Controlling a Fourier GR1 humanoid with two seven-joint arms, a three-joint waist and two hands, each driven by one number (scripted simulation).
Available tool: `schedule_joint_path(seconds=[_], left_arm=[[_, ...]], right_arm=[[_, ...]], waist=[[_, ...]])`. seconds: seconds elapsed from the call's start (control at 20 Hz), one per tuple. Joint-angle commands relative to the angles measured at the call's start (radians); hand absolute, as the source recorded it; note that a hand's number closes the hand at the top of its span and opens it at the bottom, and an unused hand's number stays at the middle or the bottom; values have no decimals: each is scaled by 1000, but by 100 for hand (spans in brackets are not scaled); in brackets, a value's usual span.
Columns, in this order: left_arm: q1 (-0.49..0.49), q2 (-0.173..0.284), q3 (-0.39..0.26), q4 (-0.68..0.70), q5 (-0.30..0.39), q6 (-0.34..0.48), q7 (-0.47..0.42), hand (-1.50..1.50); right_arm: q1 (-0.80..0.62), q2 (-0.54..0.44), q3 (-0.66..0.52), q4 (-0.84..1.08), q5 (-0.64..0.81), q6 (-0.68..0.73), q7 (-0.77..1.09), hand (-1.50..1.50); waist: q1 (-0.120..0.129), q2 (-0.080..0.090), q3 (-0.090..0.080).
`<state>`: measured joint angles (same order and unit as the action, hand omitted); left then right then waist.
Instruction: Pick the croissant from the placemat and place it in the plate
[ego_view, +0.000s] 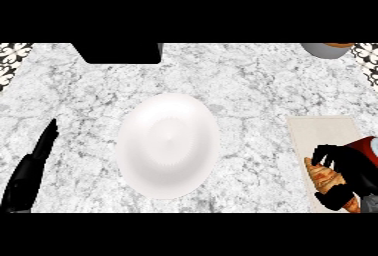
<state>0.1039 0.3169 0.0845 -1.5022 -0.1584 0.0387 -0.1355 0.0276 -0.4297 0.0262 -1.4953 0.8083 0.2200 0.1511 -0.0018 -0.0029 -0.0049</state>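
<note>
one croissant (331, 184) lies on the beige placemat (325, 131) at the counter's right, and your right hand (345, 169) is over it with black fingers curled around its middle, so you look to be at the grasp step. the white plate (168, 145) sits bare at the centre of the marble counter (244, 90), well apart to the left. your left hand (33, 162) rests open at the left edge. next, you would need to lift the pastry clear of the mat, carry it leftward over the plate's rim, lower it and uncurl the fingers.
</note>
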Motion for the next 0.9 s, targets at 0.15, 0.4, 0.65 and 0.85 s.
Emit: schedule_joint_path(seconds=[0.15, 0.4, 0.65, 0.85], left_arm=[[22, 21, 17, -47, 12, -35, 27, 0], [7, -18, 2, -11, -24, 5, 5, 0], [-2, 18, 52, -1, 17, -30, 10, 0], [-7, -18, 11, 5, -28, -4, -9, 0]], right_arm=[[-2, 65, -35, -156, 113, -167, 154, 150], [22, 63, -41, -348, 159, -214, 169, 150], [18, 78, -1, -595, 129, -210, 136, 150], [-21, 97, 53, -737, 41, -106, 149, 150]], waist=[[-2, -1, 5], [-4, -1, 4], [-7, -4, 4], [-4, -1, 4]])
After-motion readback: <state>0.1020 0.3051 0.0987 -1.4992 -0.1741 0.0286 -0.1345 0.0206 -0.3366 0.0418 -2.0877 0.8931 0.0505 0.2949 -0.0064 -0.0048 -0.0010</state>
